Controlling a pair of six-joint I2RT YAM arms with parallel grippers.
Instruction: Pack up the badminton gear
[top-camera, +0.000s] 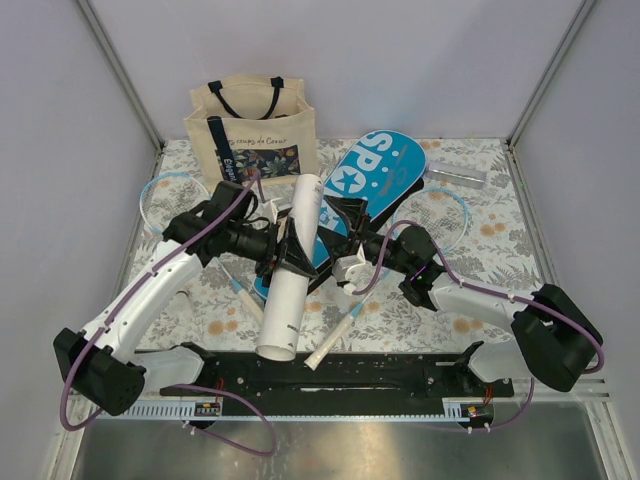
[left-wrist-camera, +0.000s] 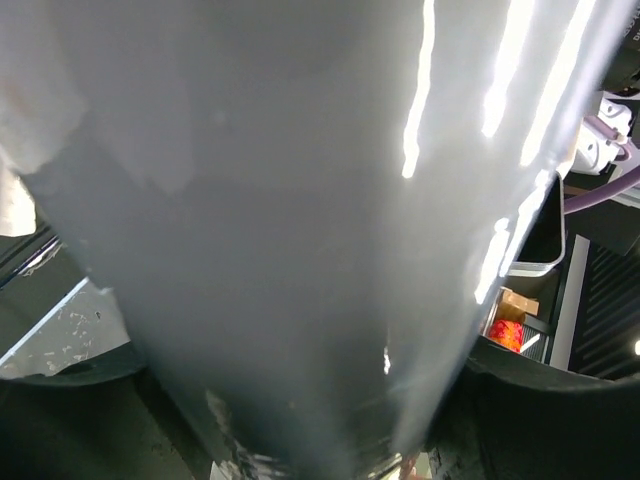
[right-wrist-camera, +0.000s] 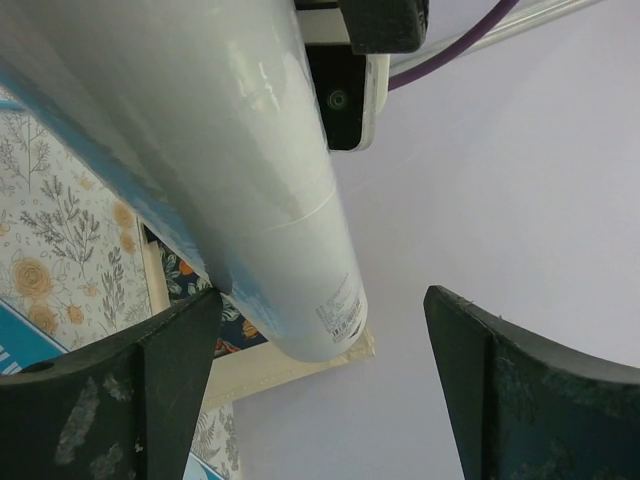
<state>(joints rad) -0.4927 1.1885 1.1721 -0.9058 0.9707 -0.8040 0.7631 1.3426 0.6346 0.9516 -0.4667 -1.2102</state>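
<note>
Badminton gear is out across the floral-covered bench (top-camera: 500, 250), and none of it looks packed yet. The blue case (top-camera: 385, 165), lettered SPORT, lies flat and slantwise at the middle back. Its lower end is hidden under the arms, so I cannot tell whether it is zipped or open. A beige tote (top-camera: 250, 130) stands upright just behind and to the left of the case.

The white tube (top-camera: 290, 300) is raised off the cloth and tilted. Its far end reaches toward the tote and its near end hangs over the black base rail. The left fingers (left-wrist-camera: 540, 420) pinch it about halfway along, and its pale wall fills nearly all of the left wrist view.

Two rackets lie on the cloth. The left racket (top-camera: 168, 200) has its light-blue head by the left wall and its shaft runs under the left arm. The right racket (top-camera: 440, 218) has its head right of the case and its white handle points toward the base rail.

The right fingers (right-wrist-camera: 150, 390) stand spread wide and hold nothing. The tube's far end sits in front of the gap between them, closer to one finger, and I cannot tell whether it touches.

As I judge it, the job is at an early stage: the tube is in hand but not yet stowed, and both rackets have yet to go into the case.
</note>
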